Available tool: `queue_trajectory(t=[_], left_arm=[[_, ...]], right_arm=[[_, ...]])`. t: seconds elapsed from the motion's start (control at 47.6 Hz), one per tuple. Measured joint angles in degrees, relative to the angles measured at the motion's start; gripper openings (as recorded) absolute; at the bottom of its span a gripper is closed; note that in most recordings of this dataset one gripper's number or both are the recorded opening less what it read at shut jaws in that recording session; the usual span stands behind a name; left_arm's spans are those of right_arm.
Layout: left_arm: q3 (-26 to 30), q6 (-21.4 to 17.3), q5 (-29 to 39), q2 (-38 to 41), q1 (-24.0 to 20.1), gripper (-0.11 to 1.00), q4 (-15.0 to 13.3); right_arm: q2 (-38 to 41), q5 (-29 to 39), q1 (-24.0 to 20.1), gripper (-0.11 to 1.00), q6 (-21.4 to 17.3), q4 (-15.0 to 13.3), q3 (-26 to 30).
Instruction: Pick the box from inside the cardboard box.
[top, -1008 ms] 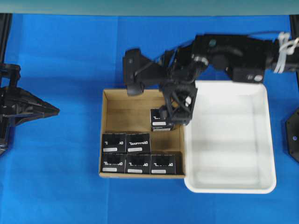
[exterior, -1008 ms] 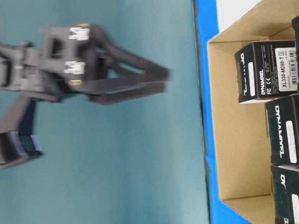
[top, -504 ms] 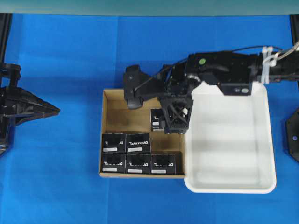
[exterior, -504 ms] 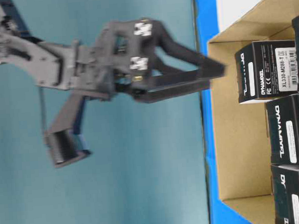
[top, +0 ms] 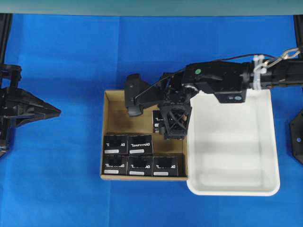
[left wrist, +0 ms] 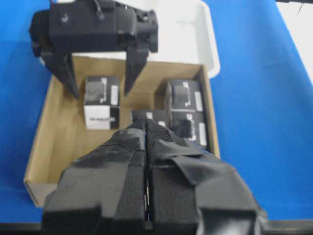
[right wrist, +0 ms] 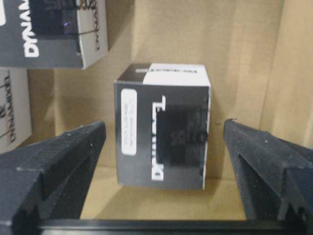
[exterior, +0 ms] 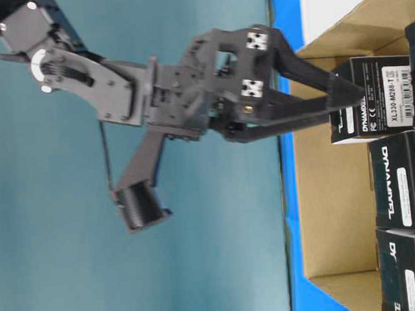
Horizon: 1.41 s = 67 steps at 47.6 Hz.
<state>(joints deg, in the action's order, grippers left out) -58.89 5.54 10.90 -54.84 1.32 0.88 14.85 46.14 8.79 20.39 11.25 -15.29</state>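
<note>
Right hand (right wrist: 161,147), spread fully wide and holding nothing, straddles the lone box (right wrist: 164,125) inside the cardboard box (top: 118,113); risk: a finger clipping the carton top, tipping it.

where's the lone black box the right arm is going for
In the overhead view the box sits alone inside the cardboard box, near its right wall, apart from the five cartons along the bottom edge.

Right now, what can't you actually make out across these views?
- Overhead: most of the lone box, under the right pincer.
- Table-level: the grouped cartons and cardboard box, cut by the right edge.
- Left wrist: the front cartons, partly behind the shut left pincer.
- Right wrist: the box's label text, blurred; whether the fingers touch the floor.
</note>
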Motion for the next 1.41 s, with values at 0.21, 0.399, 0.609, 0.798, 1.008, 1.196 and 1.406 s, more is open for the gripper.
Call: queue_trajectory(t=[0.21, 0.399, 0.609, 0.798, 1.008, 1.196, 1.406], left_arm=[[0.00, 0.00, 0.00, 0.09, -0.09, -0.05, 0.00], [0.00, 0.00, 0.00, 0.09, -0.09, -0.05, 0.00], [0.00, 0.00, 0.00, 0.09, -0.18, -0.05, 0.00], [0.00, 0.00, 0.00, 0.09, -0.18, -0.05, 0.00], [0.00, 0.00, 0.00, 0.18, -0.09, -0.05, -0.09], [0.00, 0.00, 0.00, 0.00, -0.18, -0.05, 0.00], [0.00, -0.09, 0.00, -0.18, -0.18, -0.05, 0.00]], right_arm=[[1.93, -1.49, -0.62, 0.97, 0.00, 0.00, -0.35], [2.37, -2.20, -1.23, 0.97, -0.09, 0.00, -1.23], [2.37, -3.25, -1.23, 0.97, -0.26, 0.00, -1.49], [2.37, -2.99, -1.23, 0.86, -0.70, 0.00, -1.49], [1.93, -1.58, -1.32, 0.62, -0.70, 0.00, -0.97], [0.35, 0.26, -1.23, 0.62, -1.05, 0.09, 0.53], [-2.99, 9.40, 0.35, 0.62, -2.46, 0.09, 6.15]])
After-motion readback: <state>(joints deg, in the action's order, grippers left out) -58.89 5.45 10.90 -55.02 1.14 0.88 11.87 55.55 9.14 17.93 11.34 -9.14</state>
